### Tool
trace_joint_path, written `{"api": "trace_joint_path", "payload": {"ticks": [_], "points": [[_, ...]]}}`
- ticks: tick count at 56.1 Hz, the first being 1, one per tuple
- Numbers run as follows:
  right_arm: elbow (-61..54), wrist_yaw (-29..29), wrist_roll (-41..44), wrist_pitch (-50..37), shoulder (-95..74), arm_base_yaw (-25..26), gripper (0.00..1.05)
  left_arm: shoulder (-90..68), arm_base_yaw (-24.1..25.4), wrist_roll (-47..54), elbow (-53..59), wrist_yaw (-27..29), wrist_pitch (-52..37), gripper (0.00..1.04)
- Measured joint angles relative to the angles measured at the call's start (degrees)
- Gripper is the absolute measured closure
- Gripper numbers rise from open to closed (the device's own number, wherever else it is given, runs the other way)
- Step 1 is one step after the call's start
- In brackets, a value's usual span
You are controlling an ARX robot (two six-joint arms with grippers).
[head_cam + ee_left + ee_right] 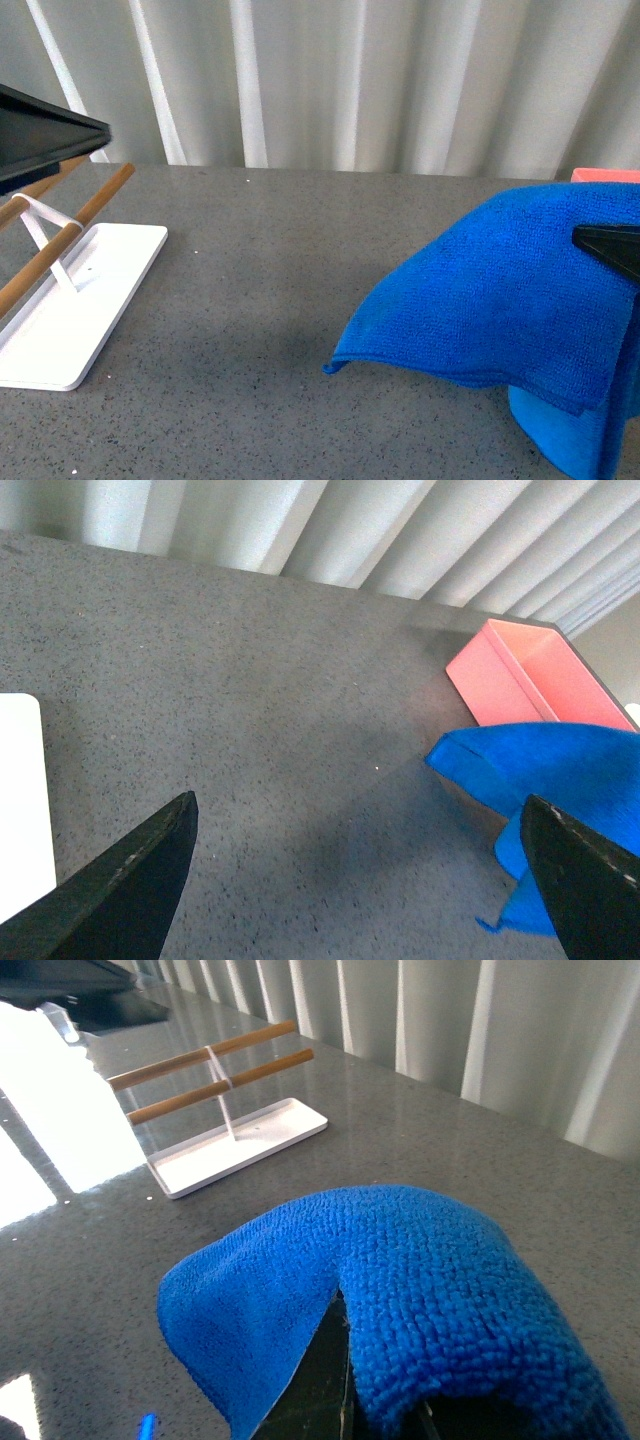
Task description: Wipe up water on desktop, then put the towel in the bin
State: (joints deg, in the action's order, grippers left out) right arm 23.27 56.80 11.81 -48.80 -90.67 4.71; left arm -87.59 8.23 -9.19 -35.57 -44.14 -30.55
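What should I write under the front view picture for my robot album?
Right claw holds the blue towel up over the speckled grey desktop, pink bin peeking behind, white tray at left.

Front faces curtain (350,80), 3 views share towel (500,290)

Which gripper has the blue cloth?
The right gripper, shut on the bright blue microfibre towel; the left gripper hangs open, empty.

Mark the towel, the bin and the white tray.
towel (500,290), front view, middle of the draped cloth.
bin (495,680), left wrist view, outer side wall.
white tray (110,280), front view, bare flat base.
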Motion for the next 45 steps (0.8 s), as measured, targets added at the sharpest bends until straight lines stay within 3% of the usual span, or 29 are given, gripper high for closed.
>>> {"api": "trace_joint_path", "payload": {"ticks": [13,31,33,35,38,42,45], "points": [[-0.83,-1.70,-1.16,-2.38,-0.85,-1.27,1.01,17.70,8.55,1.81,6.56,-5.73,8.04,0.07],[-0.83,-3.26,-1.01,-1.46,-0.83,-1.86,1.01,26.75,17.16,3.10,9.33,-14.60,16.02,0.07],[-0.83,-3.41,-0.68,-1.16,-0.83,-1.86,1.01,26.80,17.18,3.65,9.90,-12.35,14.38,0.08],[-0.83,-3.54,-0.57,-1.09,-0.83,-1.86,1.01,27.52,16.00,4.92,12.94,-1.79,6.43,0.15],[-0.83,-4.02,-0.46,-1.09,-0.85,-1.86,1.01,28.87,14.43,6.27,17.33,9.40,-2.91,0.24],[-0.83,-4.15,-0.46,-1.11,-0.85,-1.95,1.01,31.52,12.39,7.39,21.73,20.15,-9.75,0.37],[-0.83,-4.15,-0.44,-1.11,-0.85,-2.03,1.01,33.88,10.99,7.80,23.41,24.76,-10.25,0.46]]}}
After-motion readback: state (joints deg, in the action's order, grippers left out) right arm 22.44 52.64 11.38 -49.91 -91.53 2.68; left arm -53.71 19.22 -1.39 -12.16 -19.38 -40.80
